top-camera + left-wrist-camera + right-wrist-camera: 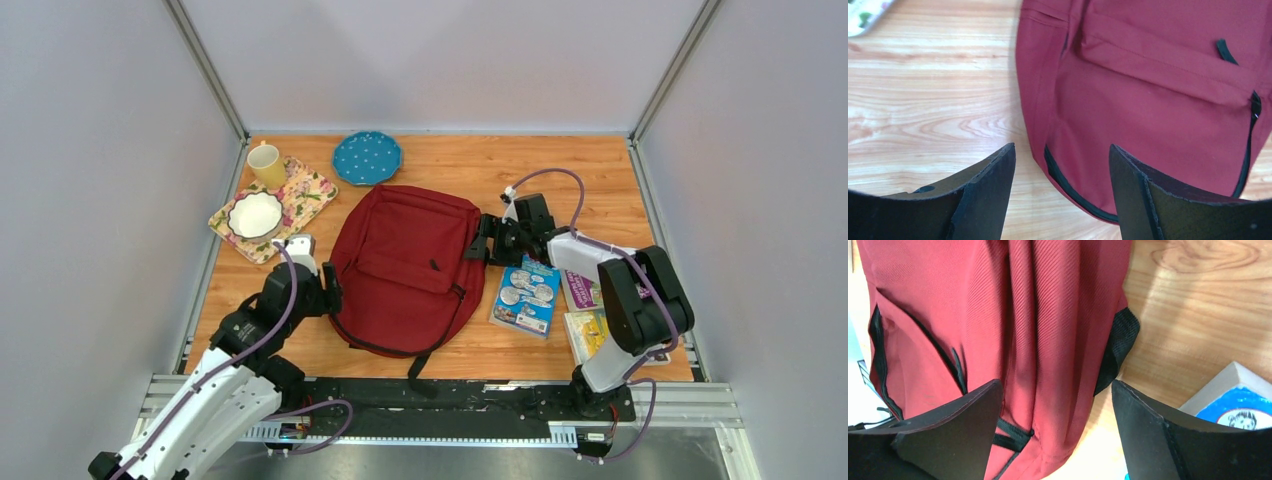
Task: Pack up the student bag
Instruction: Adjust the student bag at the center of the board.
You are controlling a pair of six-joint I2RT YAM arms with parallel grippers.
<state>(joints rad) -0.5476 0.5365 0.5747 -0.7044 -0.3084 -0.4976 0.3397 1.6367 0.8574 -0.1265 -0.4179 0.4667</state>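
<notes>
Left fingers (983, 195) and right fingers (958, 430) stand spread beside the student bag (405, 265).

The bag (405, 268) fills the middle of the table (590, 170). On its left, a strip of bare wood runs between it and the tray (310, 195); the left gripper (330, 289), jaws apart, sits there. On its right, books (527, 295) lie close, and the right gripper (478, 238), jaws wide, takes the gap. A plate (367, 157) blocks the far edge; the far right corner is free.
</notes>
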